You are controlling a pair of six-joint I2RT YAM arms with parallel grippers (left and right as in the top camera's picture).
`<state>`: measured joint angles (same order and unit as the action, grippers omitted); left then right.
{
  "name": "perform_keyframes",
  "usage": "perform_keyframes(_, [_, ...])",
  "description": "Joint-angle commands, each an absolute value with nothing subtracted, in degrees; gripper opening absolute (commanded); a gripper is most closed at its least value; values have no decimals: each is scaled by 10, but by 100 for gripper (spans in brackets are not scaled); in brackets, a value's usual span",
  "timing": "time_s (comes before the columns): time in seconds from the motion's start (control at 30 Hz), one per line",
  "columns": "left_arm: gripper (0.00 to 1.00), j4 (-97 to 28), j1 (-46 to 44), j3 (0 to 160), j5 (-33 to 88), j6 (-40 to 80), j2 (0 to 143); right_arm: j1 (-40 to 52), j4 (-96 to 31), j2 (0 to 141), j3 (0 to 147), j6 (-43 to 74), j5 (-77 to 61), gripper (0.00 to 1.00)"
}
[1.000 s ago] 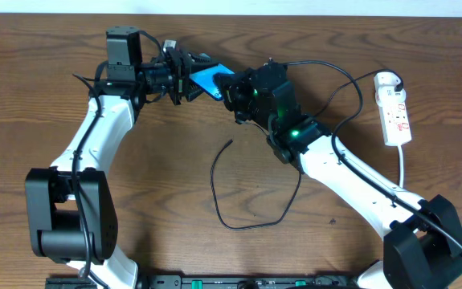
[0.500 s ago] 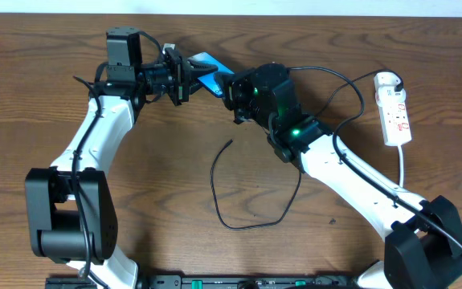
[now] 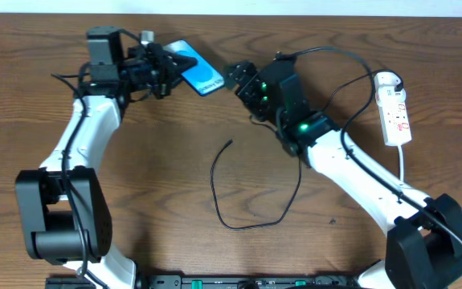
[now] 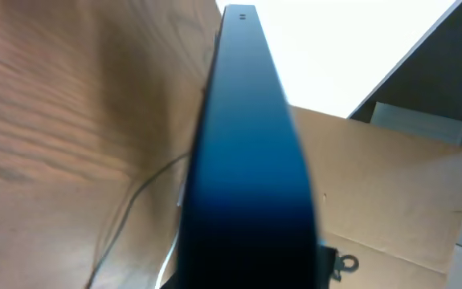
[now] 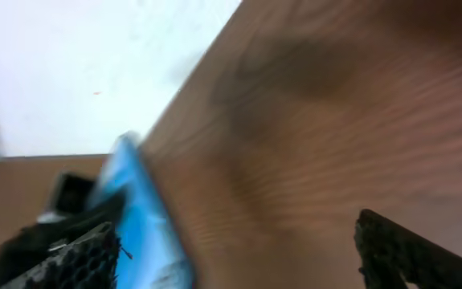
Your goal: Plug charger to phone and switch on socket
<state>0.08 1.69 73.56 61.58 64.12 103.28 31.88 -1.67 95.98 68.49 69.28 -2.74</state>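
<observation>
The phone (image 3: 198, 75) is clamped at one end by the left end effector (image 3: 169, 64), apparently raised off the surface (image 3: 158, 177). Its long axis runs toward the right end effector (image 3: 235, 79), which is spread wide, empty and close by. The charger (image 3: 229, 144) tip lies loose, nearer the right arm. Only the left wrist view shows the phone edge-on, and both it and overhead show the cable.

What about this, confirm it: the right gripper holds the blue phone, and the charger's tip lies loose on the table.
Wrong gripper: the left gripper holds the phone, per the overhead view. The charger's tip does lie loose on the table.
</observation>
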Motion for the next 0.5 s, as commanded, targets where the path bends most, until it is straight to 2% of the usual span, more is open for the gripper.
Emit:
perform_keyframes(0.0, [7,5,51,738,680,571,1020,301,-39,952,685,545,-22,92])
perform_keyframes(0.17, [7,5,101,738,747,526,1020,300,-88,951,685,463,-49,89])
perform_keyframes(0.33, [7,4,152,738,776,510,1020,302,-150,952,685,460,-84,75])
perform_keyframes(0.47, [7,3,190,738,785,510,1020,302,-193,959,685,509,-119,61])
